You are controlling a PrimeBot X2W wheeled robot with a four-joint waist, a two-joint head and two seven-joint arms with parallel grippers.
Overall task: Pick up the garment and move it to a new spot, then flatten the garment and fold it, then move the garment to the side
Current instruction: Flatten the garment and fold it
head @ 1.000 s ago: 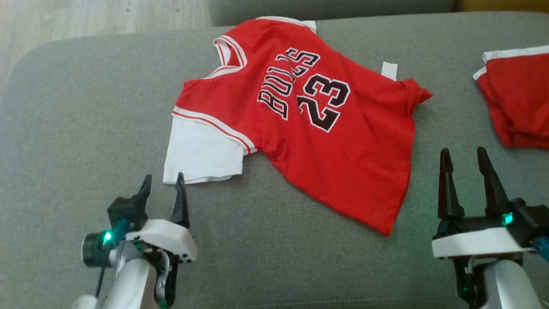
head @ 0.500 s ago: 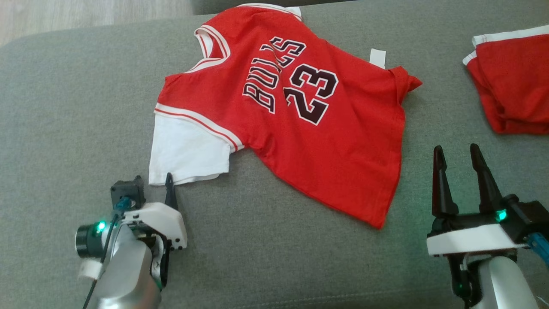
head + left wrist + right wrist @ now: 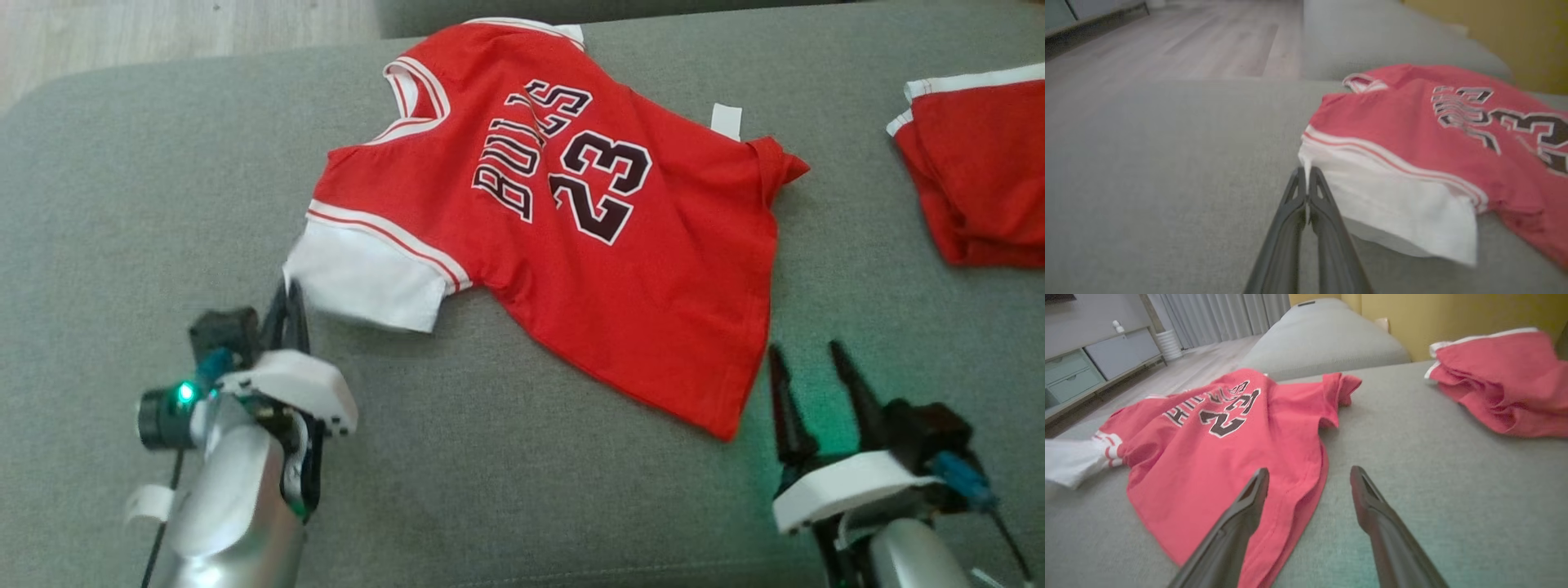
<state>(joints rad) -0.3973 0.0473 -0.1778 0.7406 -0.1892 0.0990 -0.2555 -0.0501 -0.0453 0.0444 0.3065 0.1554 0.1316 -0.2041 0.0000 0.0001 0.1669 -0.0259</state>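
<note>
On the sofa (image 3: 122,204), near left: left gripper (image 3: 287,304) fingers, wide a second ago, now pinch the white sleeve (image 3: 367,282) of the garment (image 3: 620,278). Pickup looks begun; right gripper (image 3: 808,359) fingers wide, near the hem (image 3: 718,425).

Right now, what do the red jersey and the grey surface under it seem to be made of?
The jersey: thin, soft knit cloth, matte, perhaps cotton or polyester; it drapes, wrinkles, and one corner curls. The cushion: grey woven upholstery fabric, matte, with a fine speckled weave. The exact fibre of either I cannot tell.
</note>
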